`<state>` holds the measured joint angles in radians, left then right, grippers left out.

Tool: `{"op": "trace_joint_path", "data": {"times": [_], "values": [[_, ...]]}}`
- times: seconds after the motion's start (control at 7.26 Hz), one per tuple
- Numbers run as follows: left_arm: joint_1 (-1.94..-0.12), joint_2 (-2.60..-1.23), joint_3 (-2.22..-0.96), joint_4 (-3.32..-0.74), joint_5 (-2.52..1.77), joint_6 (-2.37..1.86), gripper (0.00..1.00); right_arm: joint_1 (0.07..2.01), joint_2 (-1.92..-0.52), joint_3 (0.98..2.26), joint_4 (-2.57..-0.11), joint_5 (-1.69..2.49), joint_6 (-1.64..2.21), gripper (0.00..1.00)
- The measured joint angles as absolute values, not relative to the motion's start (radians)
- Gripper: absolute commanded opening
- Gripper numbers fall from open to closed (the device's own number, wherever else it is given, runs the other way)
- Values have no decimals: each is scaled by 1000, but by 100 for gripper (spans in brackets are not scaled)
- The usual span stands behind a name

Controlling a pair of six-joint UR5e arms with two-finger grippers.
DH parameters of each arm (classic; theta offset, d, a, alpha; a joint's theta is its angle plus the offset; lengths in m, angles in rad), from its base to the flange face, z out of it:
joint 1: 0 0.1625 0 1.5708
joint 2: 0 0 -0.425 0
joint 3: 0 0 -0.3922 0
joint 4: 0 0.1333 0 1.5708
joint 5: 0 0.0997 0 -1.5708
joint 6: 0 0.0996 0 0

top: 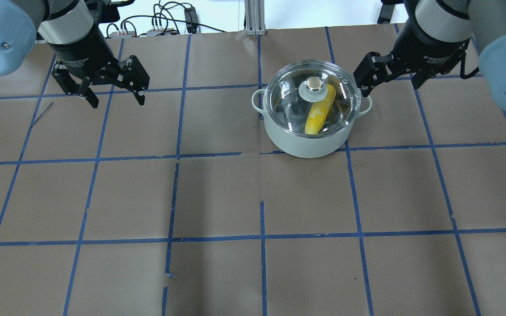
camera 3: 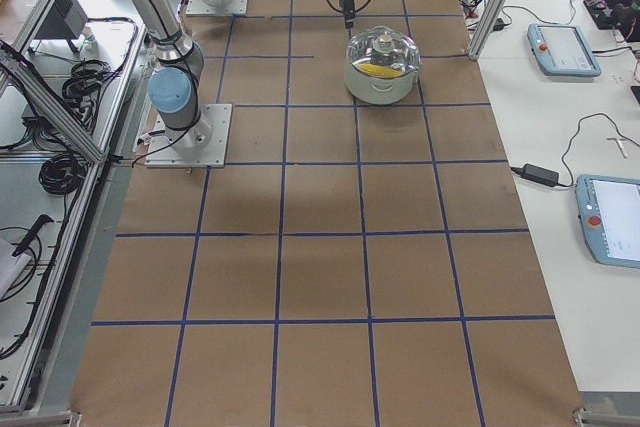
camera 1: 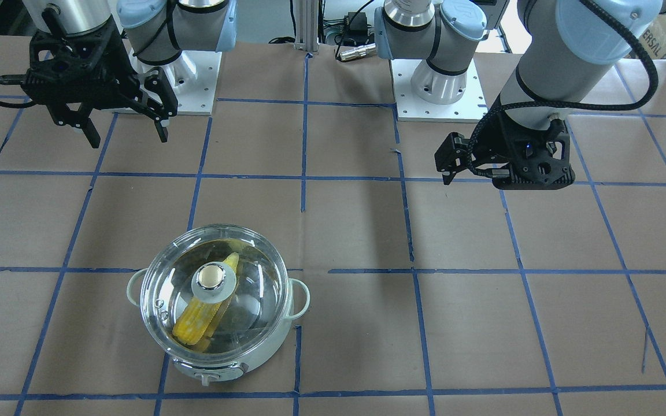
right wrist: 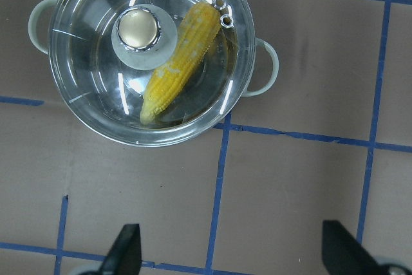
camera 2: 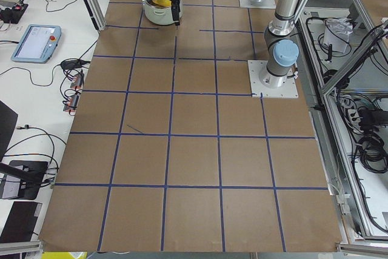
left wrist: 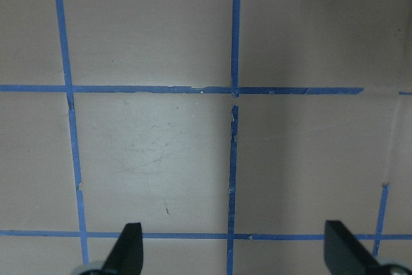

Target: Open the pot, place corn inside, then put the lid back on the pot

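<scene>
The left gripper [top: 117, 102] hangs over the table [top: 218, 197], jaws wide and empty. The pot [top: 305, 147] stands right of centre, with the lid [top: 286, 94] seated on it and the corn [top: 320, 112] lying inside. Further right, the right gripper [camera 1: 128, 137] hovers clear of it, jaws wide, holding nothing.

Glossy glass lid [right wrist: 152, 54] (matt-bodied pot [top: 305, 145])
</scene>
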<state>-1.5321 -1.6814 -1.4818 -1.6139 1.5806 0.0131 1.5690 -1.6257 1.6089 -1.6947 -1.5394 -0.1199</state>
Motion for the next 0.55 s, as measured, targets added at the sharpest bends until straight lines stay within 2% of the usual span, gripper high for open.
{"op": "trace_joint_path", "data": {"times": [0.28, 0.55], "values": [[-1534, -1655, -1460, -1654, 1582, 13, 100, 1573, -1601, 1578, -1649, -1531, -69, 100], [-1535, -1570, -1493, -1681, 1582, 25, 100, 1573, -1598, 1578, -1647, -1529, -67, 100]]}}
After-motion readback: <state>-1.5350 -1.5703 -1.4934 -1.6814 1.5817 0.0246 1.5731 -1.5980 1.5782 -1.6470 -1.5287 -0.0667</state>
